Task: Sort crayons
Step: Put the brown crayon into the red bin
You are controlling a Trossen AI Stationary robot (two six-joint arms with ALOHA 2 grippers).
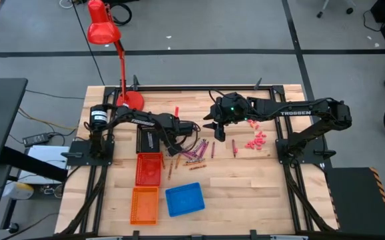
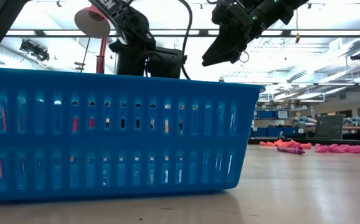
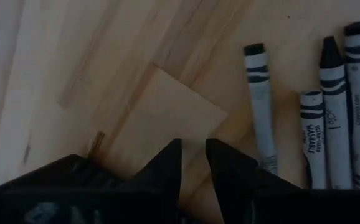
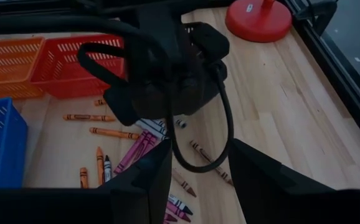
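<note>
Crayons (image 1: 194,153) lie scattered on the bench (image 1: 246,193) in a loose cluster just ahead of the left gripper (image 3: 192,163), with a few more beyond it toward the baskets. In the left wrist view, several grey-wrapped crayons (image 3: 329,112) lie side by side, just to one side of the gripper's fingertips, not between them. The left gripper is low over bare wood, its fingers drawn narrow with only a slim gap, and holds nothing. The right gripper (image 4: 195,180) hangs above the cluster, opposite the left arm, its fingers partly open and empty. The red basket (image 1: 148,168), orange basket (image 1: 144,205) and blue basket (image 1: 184,199) stand beside the left gripper; a red lamp (image 1: 112,53) and a heap of small pink bits (image 1: 256,141) lie farther out.

Risk, as judged: the narrow gripper is offset from the crayons, so closing here would catch nothing, and a sideways correction could roll the packed crayons or pinch two together. The two arms are close, so contact is possible.
</note>
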